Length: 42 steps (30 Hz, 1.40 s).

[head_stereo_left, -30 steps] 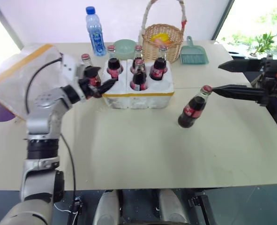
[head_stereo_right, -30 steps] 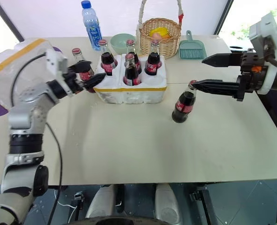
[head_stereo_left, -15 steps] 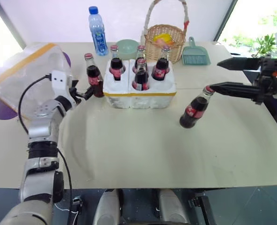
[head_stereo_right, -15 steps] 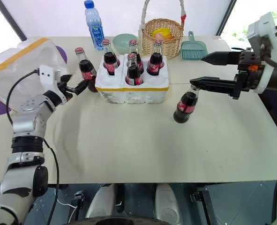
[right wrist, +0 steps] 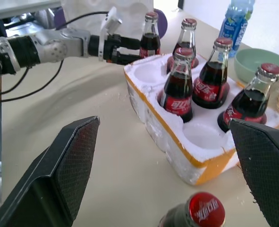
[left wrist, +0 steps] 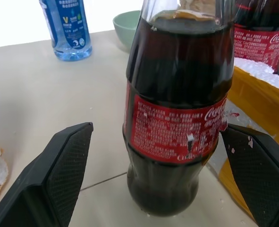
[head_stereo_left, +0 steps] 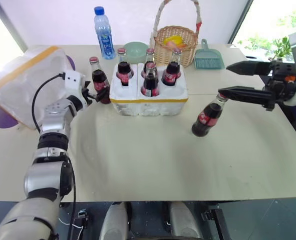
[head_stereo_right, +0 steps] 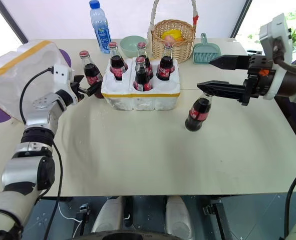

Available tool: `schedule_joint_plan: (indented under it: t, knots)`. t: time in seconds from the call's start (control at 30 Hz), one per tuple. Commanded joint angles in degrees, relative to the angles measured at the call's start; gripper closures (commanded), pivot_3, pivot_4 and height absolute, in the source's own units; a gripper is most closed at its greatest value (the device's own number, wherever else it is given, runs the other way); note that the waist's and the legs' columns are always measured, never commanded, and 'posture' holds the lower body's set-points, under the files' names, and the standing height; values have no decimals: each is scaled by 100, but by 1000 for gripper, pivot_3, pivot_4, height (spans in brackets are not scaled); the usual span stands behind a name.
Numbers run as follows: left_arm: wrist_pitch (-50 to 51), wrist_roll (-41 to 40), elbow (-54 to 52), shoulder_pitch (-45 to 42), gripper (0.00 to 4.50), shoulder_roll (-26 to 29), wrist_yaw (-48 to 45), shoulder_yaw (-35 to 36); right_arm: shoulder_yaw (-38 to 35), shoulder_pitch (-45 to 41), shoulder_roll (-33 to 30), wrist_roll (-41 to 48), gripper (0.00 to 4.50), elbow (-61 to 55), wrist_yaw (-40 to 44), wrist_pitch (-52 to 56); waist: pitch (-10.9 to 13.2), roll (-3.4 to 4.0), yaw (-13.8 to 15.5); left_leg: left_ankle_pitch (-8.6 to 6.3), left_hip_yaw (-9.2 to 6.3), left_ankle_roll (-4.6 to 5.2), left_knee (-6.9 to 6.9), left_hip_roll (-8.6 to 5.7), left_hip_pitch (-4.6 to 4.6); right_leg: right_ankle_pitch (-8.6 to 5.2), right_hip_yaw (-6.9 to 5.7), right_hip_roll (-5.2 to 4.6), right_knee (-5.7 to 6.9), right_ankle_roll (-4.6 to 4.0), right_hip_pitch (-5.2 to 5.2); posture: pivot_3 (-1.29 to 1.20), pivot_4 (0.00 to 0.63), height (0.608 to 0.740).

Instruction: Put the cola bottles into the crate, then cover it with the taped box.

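Four cola bottles (head_stereo_left: 149, 80) sit in the crate (head_stereo_left: 149, 95), two remain out, both jaws open, taped box (head_stereo_left: 22, 82) waiting.

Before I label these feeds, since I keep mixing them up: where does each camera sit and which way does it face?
Head pair: looks forward and down over the table, both arms showing.
Left wrist: looks along the open left pincer at a cola bottle standing between its fingers.
Right wrist: looks past the open right pincer at the crate.
Shared: right wrist and head views both show the left pincer by that bottle.
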Motion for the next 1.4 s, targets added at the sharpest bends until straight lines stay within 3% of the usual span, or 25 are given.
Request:
schedule_joint_plan:
  t: [0.03,0.27,0.37,0.43,0.47,0.63,0.87,0.97,1.07,1.2,1.4]
  knots:
    - [-358,129,419,-461,70,-22,0,-45,-94,-107,-20,52,0,-114,-9,-47,0,0,1,0,0,0,0,0,0,0,0,0,0,0,0,0,150,740]
    - [-629,172,1034,-831,70,-205,-107,-7,-54,-6,-103,-13,0,-202,125,-90,0,0,5,0,0,0,-1,0,0,2,0,0,0,5,0,0,150,740]
    - [-709,158,1043,-791,867,-181,-144,24,-113,-67,-134,150,0,-183,160,104,0,-1,18,0,0,0,0,0,-2,3,0,0,-1,5,0,0,150,740]
    - [-708,148,945,-726,1790,-106,-127,59,-198,-128,-168,384,0,-172,202,340,1,-1,15,0,0,0,0,-1,-3,3,-1,-1,-2,5,0,0,150,740]
    - [-662,112,858,-689,1922,-48,-136,100,-228,-144,-181,415,0,-208,214,346,1,-2,8,0,0,0,0,0,-3,3,0,-1,-2,5,-1,0,150,740]
    - [-100,-198,-183,-230,1890,334,-526,245,-260,-148,-213,369,0,-350,164,229,1,-1,-62,0,1,0,-4,2,-3,3,0,1,0,5,-8,0,150,740]
    - [2395,-1890,-3630,988,1890,1215,-1601,814,-316,-29,-257,366,0,-351,153,238,11,-16,-20,0,-1,0,-14,10,-17,2,-1,6,15,4,-33,0,150,740]
    - [3195,-2507,-4235,912,1890,1457,-1612,1072,-352,9,-286,500,0,-351,222,363,13,-19,67,1,-13,-1,6,8,-48,3,-14,1,15,5,-43,0,150,740]
    - [3569,-2805,-4400,311,1890,1356,-1382,1042,-324,13,-224,460,0,-447,153,259,13,-19,145,1,-11,-1,15,0,-52,2,-12,-6,2,3,-36,0,150,740]
    - [3271,-2486,-4156,-99,1890,933,-1299,598,-238,0,-181,413,0,-433,81,214,12,-19,138,1,-16,-2,23,-8,-56,5,-10,-6,-9,7,-25,0,150,740]
    - [2245,-1578,-2783,-620,1890,417,-1225,-36,-250,26,-191,386,0,-456,-60,208,13,-19,66,2,-19,0,19,-6,-54,12,-6,5,-8,20,-30,0,150,740]
